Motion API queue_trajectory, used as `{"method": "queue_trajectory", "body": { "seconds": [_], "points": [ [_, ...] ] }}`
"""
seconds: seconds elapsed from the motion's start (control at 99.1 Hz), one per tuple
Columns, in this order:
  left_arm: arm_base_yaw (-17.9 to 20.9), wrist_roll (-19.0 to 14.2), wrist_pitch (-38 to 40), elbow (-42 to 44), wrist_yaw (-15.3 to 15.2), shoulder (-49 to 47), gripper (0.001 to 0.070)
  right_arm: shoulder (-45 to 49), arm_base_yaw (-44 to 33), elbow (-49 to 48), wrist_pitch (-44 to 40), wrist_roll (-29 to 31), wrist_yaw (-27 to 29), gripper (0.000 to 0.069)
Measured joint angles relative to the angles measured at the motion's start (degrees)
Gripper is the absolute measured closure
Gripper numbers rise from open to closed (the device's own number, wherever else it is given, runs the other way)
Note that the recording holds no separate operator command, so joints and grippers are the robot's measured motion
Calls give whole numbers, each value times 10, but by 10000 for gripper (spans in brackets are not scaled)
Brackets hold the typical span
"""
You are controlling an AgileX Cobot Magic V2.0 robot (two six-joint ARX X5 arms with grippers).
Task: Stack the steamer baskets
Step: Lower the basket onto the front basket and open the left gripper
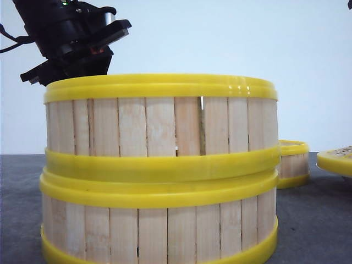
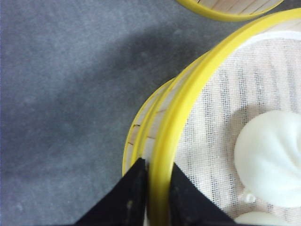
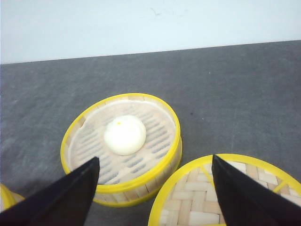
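Note:
Two steamer baskets are stacked close to the front camera, the upper basket [image 1: 159, 126] on the lower basket [image 1: 159, 225] and set slightly to the right of it. My left arm [image 1: 71, 41] reaches down behind the stack's left side. My left gripper [image 2: 156, 163] is shut on the upper basket's yellow rim [image 2: 162, 141], one finger inside and one outside. White buns [image 2: 270, 157] lie on the cloth inside it. A third steamer basket [image 3: 122, 146] holding one bun stands farther right [image 1: 293, 164]. My right gripper [image 3: 155, 159] hangs open above it, holding nothing.
A flat woven lid [image 3: 225, 193] with a yellow rim lies beside the third basket, at the right edge of the front view [image 1: 336, 159]. Another yellow-rimmed piece [image 2: 230, 7] shows beyond the stack. The table is dark grey [image 1: 313, 225], with a white wall behind.

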Motion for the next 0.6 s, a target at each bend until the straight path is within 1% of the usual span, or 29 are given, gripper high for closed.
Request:
{"method": "queue_trajectory", "body": {
  "seconds": [0.111, 0.504, 0.555, 0.595],
  "points": [
    [0, -5, 0, -6, -8, 0, 681, 0, 0, 0, -2, 0, 0, 219],
    [-1, -5, 10, -21, -8, -1, 679, 0, 0, 0, -2, 0, 0, 219],
    [-1, -7, 11, -22, -7, -1, 674, 0, 0, 0, -2, 0, 0, 219],
    [-1, -10, 12, -22, -6, -1, 656, 0, 0, 0, -2, 0, 0, 219]
  ]
}}
